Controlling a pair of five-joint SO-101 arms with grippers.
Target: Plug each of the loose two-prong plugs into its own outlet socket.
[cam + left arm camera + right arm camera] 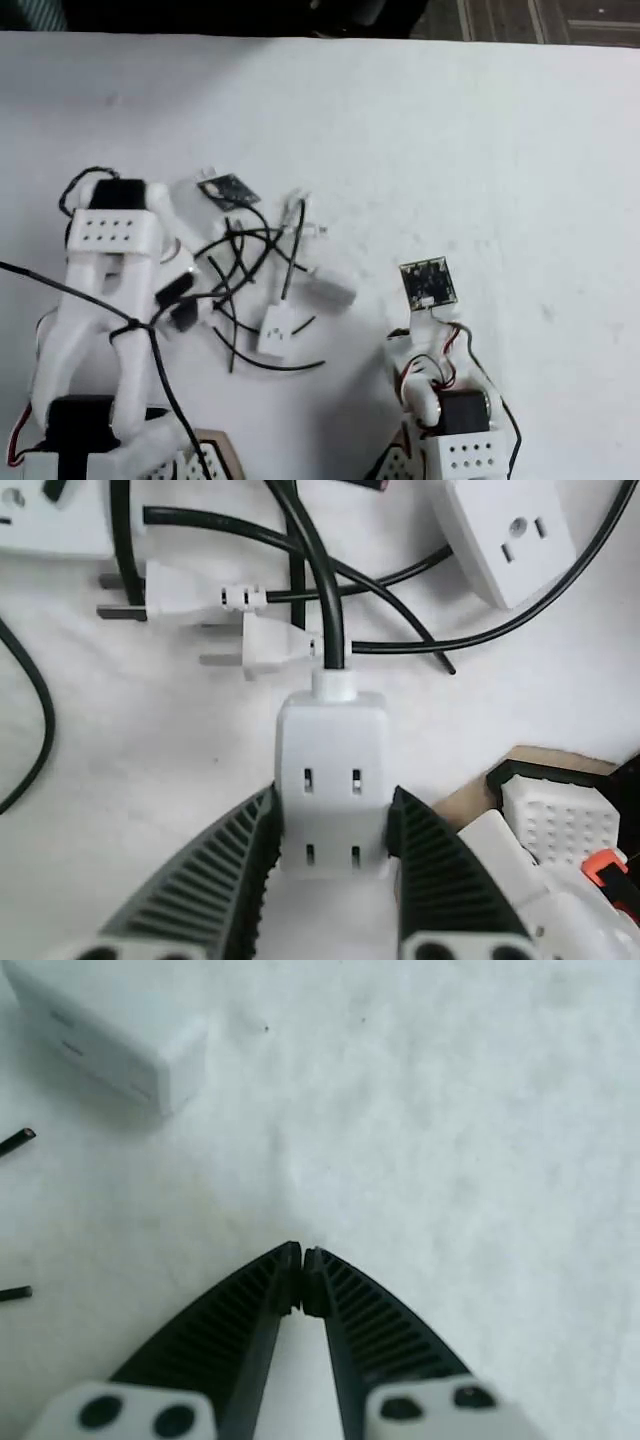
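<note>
Left fingers (220,870) grasp the outlet socket (330,770); right fingers (370,1330) clenched empty, low over table (450,1110).

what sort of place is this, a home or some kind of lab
Probably a robotics lab bench: the left gripper clamps an outlet block, loose two-prong plugs lie among tangled cords, and a bare circuit board sits exposed over the plain white table.
</note>
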